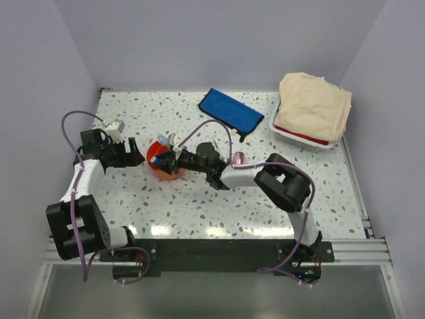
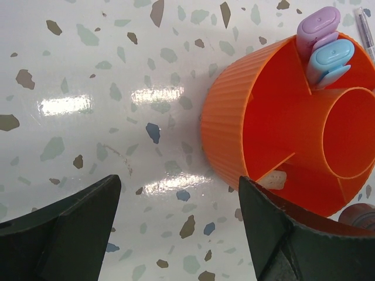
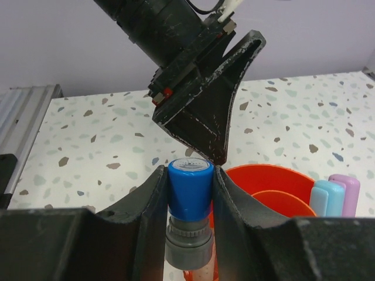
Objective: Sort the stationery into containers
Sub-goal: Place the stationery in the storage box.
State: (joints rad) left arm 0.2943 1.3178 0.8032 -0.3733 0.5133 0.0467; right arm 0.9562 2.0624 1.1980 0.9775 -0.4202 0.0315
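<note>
My right gripper (image 3: 188, 171) is shut on a blue-capped glue stick (image 3: 189, 193) with a grey collar, held upright just above the near rim of the round orange tub (image 3: 275, 178). A light blue marker (image 3: 326, 199) and a lilac marker (image 3: 348, 193) stand together in one compartment of the tub (image 2: 234, 129). My left gripper (image 2: 176, 228) is open beside the tub, empty, with its right finger (image 2: 281, 234) close to the ribbed wall. From above, both grippers (image 1: 136, 158) (image 1: 169, 157) meet at the tub (image 1: 166, 173). The blue pouch (image 1: 230, 113) lies flat at the back.
A white basket (image 1: 292, 135) with red and beige cloth stands at the back right. A thin pen (image 2: 364, 29) lies on the table beyond the tub. A small pink item (image 1: 237, 158) sits by the right forearm. The walls enclose the table on three sides.
</note>
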